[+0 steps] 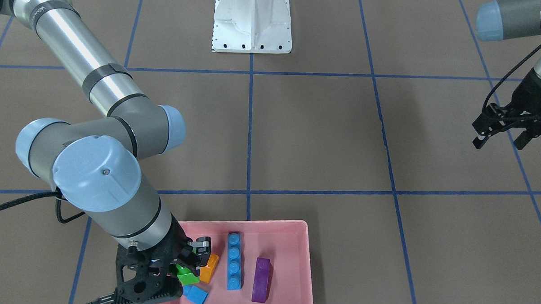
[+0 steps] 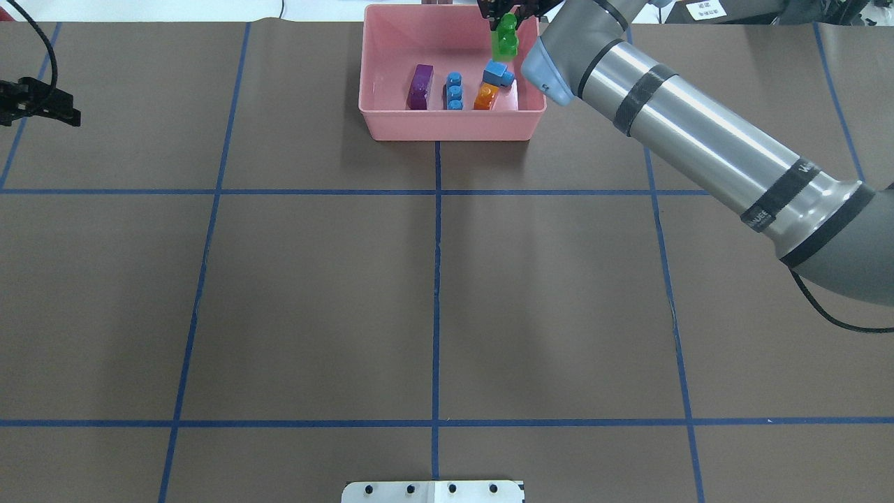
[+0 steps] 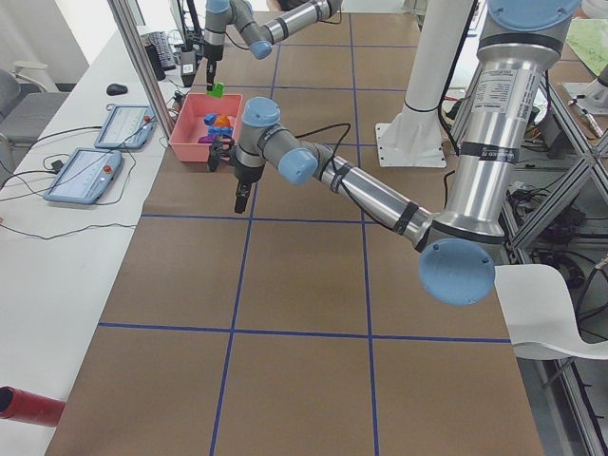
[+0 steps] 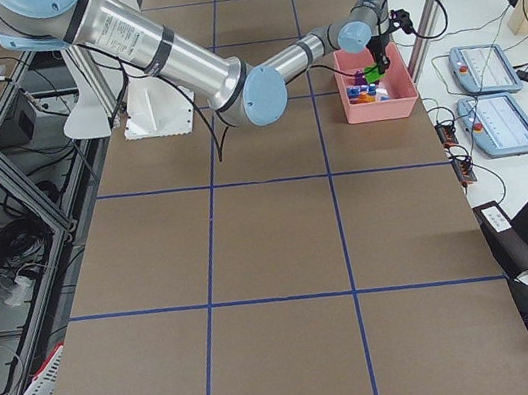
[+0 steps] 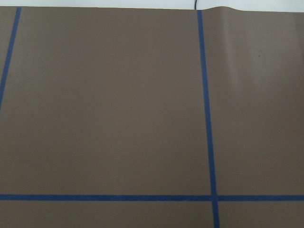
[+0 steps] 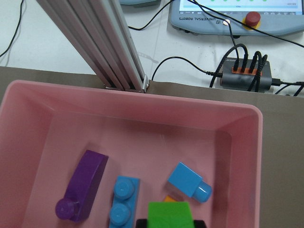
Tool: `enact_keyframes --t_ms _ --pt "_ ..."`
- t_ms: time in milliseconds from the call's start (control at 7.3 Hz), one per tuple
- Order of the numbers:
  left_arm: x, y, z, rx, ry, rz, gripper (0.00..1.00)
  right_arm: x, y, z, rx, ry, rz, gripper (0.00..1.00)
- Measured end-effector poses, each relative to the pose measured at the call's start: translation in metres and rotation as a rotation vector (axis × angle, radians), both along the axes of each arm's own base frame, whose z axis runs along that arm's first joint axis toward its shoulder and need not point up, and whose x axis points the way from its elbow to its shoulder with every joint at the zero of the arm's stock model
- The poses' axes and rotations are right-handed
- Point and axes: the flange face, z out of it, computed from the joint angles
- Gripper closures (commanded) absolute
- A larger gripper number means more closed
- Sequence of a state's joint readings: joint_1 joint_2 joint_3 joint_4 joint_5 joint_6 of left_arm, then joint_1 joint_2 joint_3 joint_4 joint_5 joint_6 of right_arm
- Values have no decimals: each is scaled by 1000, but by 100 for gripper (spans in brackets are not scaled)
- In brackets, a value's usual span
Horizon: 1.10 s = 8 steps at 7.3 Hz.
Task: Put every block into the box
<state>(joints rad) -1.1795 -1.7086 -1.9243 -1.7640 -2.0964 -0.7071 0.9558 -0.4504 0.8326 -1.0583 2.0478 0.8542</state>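
Note:
The pink box (image 1: pixel 250 223) (image 2: pixel 447 126) (image 6: pixel 142 118) sits at the table's far edge. On its floor lie a purple block (image 1: pixel 261 280) (image 2: pixel 420 86) (image 6: pixel 85 183), a long blue block (image 1: pixel 234 261) (image 2: pixel 455 91), a small blue block (image 1: pixel 196 295) (image 2: pixel 497 73) (image 6: pixel 188 182) and an orange block (image 1: pixel 209 268) (image 2: pixel 486 96). My right gripper (image 1: pixel 185 273) (image 2: pixel 504 28) hangs over the box, shut on a green block (image 2: pixel 504 40) (image 6: pixel 170 214) held above the small blue and orange ones. My left gripper (image 1: pixel 500 141) (image 2: pixel 66 112) is open and holds nothing, far off at the table's side.
The white robot base (image 1: pixel 252 25) (image 2: pixel 433 491) stands at the near middle edge. Blue tape lines grid the brown table. Beyond the box are an aluminium post (image 6: pixel 95 42), cables and teach pendants (image 3: pixel 95 171) (image 4: pixel 500 122) on a white bench.

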Motion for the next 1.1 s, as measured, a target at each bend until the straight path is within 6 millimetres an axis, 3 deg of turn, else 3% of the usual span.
enact_keyframes --t_ms 274,548,685,822,1096 --pt "-10 8 17 -10 -33 -14 0 -7 1 -9 46 12 14 0" --pt "-18 9 23 -6 -50 -17 0 12 4 -15 131 66 -35 0" --pt "-27 10 31 11 -75 6 0 48 4 -1 120 81 -54 0" --pt "-41 14 46 24 -110 37 0 97 10 30 99 80 -84 0" --pt "-75 31 94 48 -191 138 0 203 35 111 42 81 -134 0"
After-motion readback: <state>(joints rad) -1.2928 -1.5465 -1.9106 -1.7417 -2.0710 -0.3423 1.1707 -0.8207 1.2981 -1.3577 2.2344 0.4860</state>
